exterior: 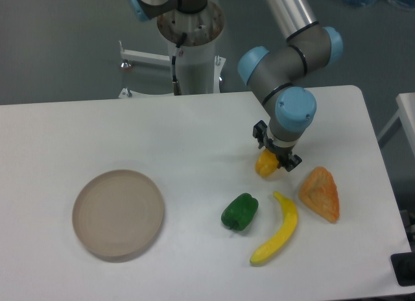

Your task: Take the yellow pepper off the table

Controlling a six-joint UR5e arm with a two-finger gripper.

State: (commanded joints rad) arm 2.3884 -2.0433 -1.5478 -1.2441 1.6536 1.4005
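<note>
The gripper (pixel 275 159) is seen closed on the yellow pepper (pixel 265 165), just above the table (pixel 162 132). Pepper's lumpy & only pinched at the top, so it could be dropped.

On the table (pixel 194 139), plate (pixel 117 214) left, fruits right (pepper (pixel 266 165) behind banana (pixel 277 229)).

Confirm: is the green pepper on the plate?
No, the green pepper lies on the bare table, well right of the plate.
</note>
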